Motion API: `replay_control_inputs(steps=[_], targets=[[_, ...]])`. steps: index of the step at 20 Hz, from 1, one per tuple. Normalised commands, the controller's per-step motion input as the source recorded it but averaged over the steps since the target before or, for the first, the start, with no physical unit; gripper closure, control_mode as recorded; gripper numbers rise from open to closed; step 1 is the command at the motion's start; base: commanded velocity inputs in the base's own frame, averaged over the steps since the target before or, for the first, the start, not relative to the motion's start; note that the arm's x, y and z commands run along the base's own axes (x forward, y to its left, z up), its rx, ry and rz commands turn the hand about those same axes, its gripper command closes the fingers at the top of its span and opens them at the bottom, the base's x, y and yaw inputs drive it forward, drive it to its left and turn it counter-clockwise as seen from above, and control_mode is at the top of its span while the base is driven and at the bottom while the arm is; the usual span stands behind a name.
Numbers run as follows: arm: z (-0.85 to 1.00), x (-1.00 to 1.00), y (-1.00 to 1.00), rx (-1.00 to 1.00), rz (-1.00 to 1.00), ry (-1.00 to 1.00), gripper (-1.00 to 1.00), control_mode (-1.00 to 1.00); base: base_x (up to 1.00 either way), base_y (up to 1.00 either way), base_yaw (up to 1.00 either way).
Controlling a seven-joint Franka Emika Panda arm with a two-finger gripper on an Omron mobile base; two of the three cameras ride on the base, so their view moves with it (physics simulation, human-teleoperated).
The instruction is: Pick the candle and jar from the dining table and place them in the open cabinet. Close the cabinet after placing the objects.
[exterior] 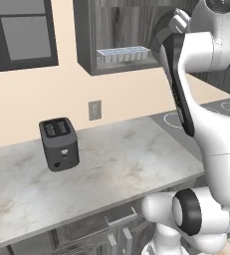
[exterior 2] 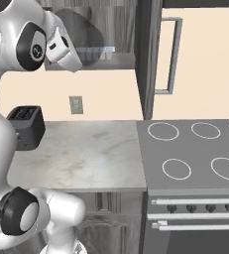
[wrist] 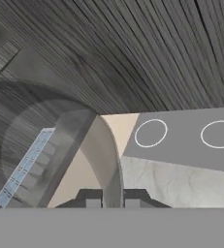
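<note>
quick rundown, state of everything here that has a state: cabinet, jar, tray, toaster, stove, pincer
cabinet: open, door swung out to the right
jar: held in the pincer, up at the cabinet opening
tray: resting flat on the cabinet shelf
toaster: upright on the counter, nothing in its slots
stove: burners bare, oven door shut
pincer: shut on the jar

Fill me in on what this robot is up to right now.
The arm is raised to the open wall cabinet, its hand shut on the frosted jar, holding it at the shelf beside the clear ridged tray. Below sit the toaster on the marble counter and the stove.
</note>
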Motion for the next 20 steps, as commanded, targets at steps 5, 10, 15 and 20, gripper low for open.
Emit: replay_control_inputs(steps=[5, 10, 15, 20], targets=[[0.03, 0.12, -0.04, 0.04, -0.02, -0.05, 1.00, -1.00, 0.00, 0.00, 0.00], [0.00, 0.09, -0.02, 0.04, -0.02, -0.03, 1.00, -1.00, 0.00, 0.00, 0.00], [0.00, 0.14, -0.01, 0.04, -0.02, 0.00, 1.00, -1.00, 0.00, 0.00, 0.00], [0.00, 0.15, -0.03, 0.03, -0.02, 0.00, 1.00, -1.00, 0.00, 0.00, 0.00]])
